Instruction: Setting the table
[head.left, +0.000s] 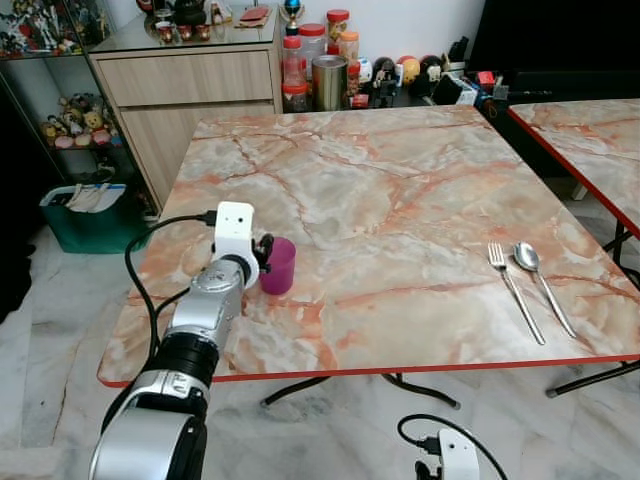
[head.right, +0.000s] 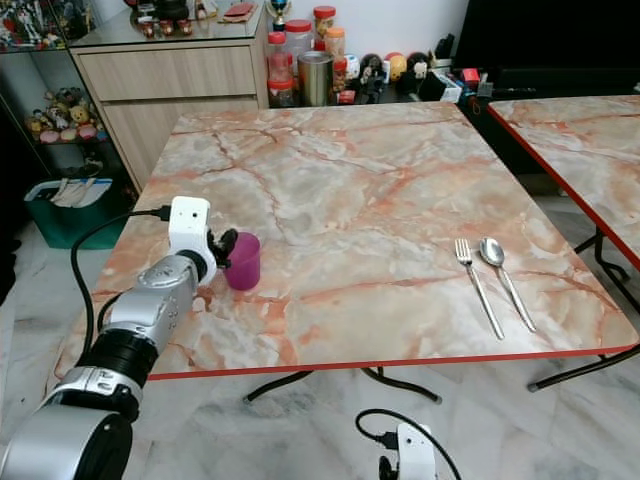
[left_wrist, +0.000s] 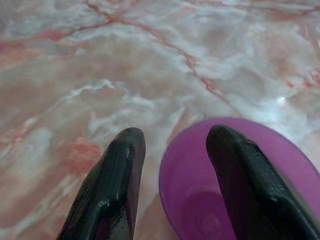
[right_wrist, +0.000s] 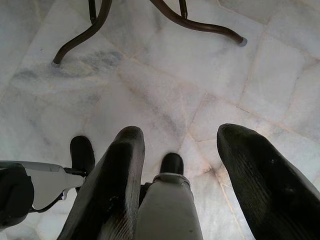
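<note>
Cup (head.left: 279, 265), purple and upright, stands near the table's (head.left: 400, 200) front left corner, with the left gripper (left_wrist: 172, 145) beside it: both fingers outside, not visibly pinched, so they read as parted. Doing this well probably means closing gently on the wall and keeping the cup level while carrying it toward the fork (head.left: 514, 290) and spoon (head.left: 540, 283), which lie side by side close together at the front right. The right gripper (right_wrist: 177, 145) hangs over the floor, fingers spread. Contact at the rim is hard to judge; the cup's base is cut off in the wrist view.
</note>
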